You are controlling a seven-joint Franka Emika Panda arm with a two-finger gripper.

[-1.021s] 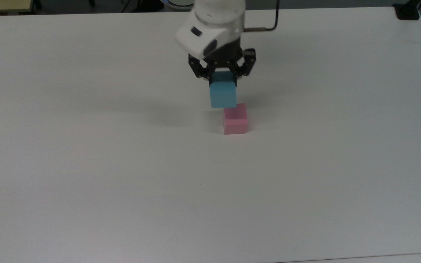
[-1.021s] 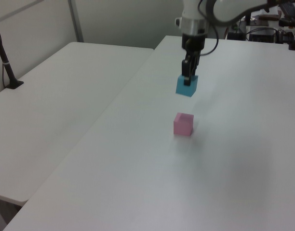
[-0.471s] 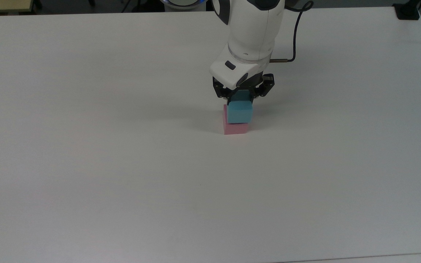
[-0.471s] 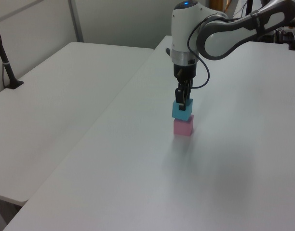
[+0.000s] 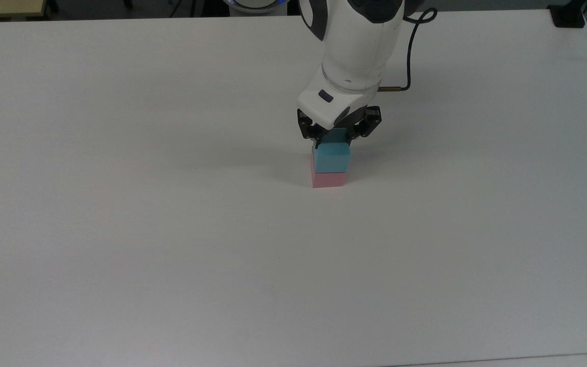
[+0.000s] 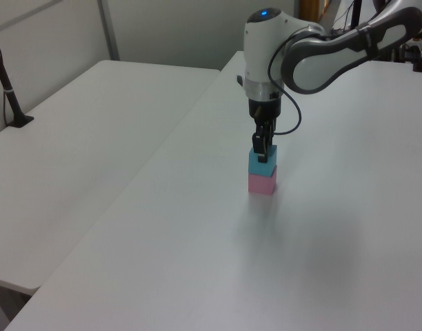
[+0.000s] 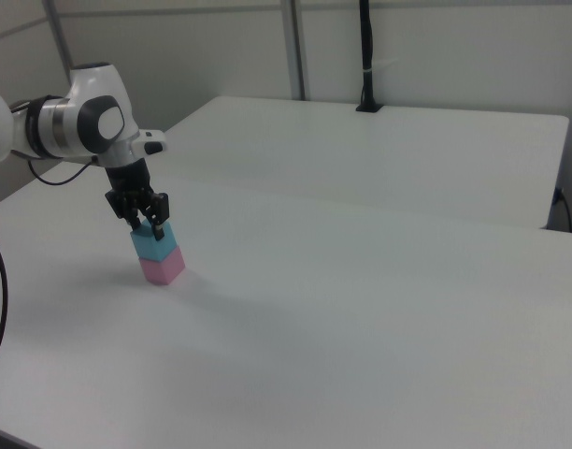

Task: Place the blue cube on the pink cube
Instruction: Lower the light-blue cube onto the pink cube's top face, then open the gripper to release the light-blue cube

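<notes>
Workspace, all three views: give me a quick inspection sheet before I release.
Surface: white table, bare apart from the stack.
Job's things: blue cube sits on pink cube, edges roughly flush.
Clutter: nothing seen.
Grippers: gripper at the blue cube's top, fingers on its sides, apparently shut on it.
Cables: black cable loops off the wrist.
Surroundings: second white table adjoining; black post at its edge.

even, soft overhead light; faint diffuse shadows on the white table (image 5: 120,229); slightly grainy.
</notes>
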